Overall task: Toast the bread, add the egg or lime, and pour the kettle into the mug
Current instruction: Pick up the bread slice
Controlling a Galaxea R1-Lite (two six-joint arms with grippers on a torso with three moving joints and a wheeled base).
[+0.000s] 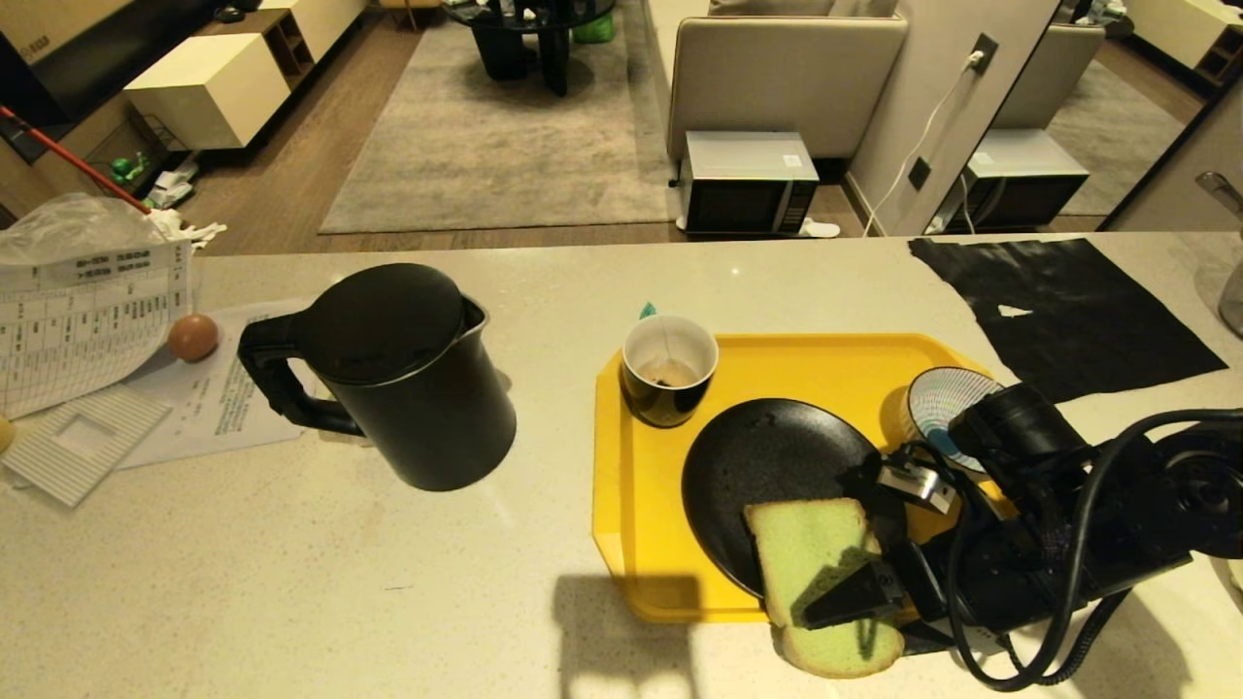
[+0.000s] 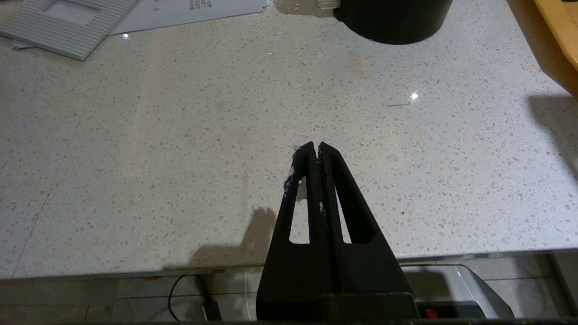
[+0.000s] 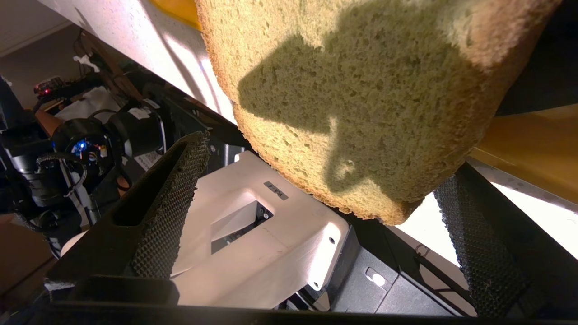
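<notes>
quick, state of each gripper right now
left gripper: closed, empty, above bare counter.
right gripper: jaws wide open around the bread, not clamped on it.

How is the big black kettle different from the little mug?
The kettle is tall with a lid on; the mug is short and open on top. The kettle stands on the bare counter, the mug on the yellow tray. The mug is white inside. Both are black outside and upright.
</notes>
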